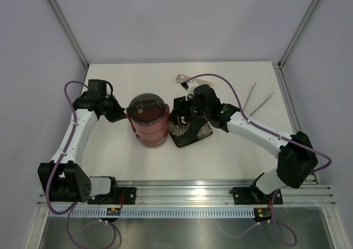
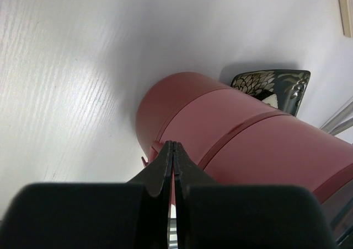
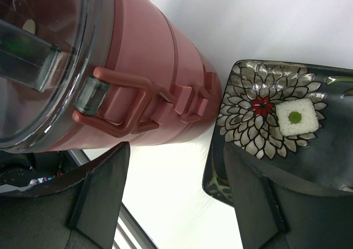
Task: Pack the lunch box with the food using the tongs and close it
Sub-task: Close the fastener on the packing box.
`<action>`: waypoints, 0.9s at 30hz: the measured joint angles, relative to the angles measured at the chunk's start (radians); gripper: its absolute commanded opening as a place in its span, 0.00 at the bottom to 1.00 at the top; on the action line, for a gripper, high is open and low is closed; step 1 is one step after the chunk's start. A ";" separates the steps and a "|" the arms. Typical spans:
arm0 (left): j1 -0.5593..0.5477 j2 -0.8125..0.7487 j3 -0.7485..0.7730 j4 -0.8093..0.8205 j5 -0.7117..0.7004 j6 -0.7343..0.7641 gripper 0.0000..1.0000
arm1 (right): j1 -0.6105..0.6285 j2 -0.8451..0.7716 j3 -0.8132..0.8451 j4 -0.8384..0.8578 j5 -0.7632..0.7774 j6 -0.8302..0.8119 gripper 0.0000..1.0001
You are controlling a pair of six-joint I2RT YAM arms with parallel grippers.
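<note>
seemingly rigid and slick, the stacked lunch box (image 1: 148,121) is set beside the plate (image 1: 190,132), best taken at its side latch (image 3: 132,103); left gripper (image 2: 173,150) is clenched empty, right gripper (image 3: 175,169) spread wide.

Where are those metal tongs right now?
In the top view the tongs lie on the table's far right, just beyond the right arm, right of the patterned plate.
</note>
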State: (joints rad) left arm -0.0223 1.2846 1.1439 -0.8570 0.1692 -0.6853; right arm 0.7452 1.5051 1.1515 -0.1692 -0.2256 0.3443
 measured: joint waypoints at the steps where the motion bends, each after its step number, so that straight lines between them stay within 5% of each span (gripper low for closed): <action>1: 0.002 0.000 0.000 -0.006 -0.003 0.000 0.00 | 0.000 0.001 0.000 0.002 0.000 0.000 0.77; 12: 0.004 -0.102 0.229 -0.054 -0.078 0.034 0.00 | 0.000 0.002 0.000 0.038 -0.002 0.001 0.77; 20: -0.187 -0.099 0.409 0.010 -0.041 0.060 0.00 | 0.000 0.006 0.000 0.053 0.000 0.012 0.77; 27: -0.230 -0.021 0.410 -0.029 -0.006 0.084 0.00 | 0.001 0.011 0.000 0.053 0.007 0.022 0.77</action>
State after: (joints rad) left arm -0.2527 1.2636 1.5543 -0.8860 0.1627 -0.6014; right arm 0.7464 1.5162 1.1515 -0.1162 -0.2184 0.3664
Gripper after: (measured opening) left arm 0.002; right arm 0.764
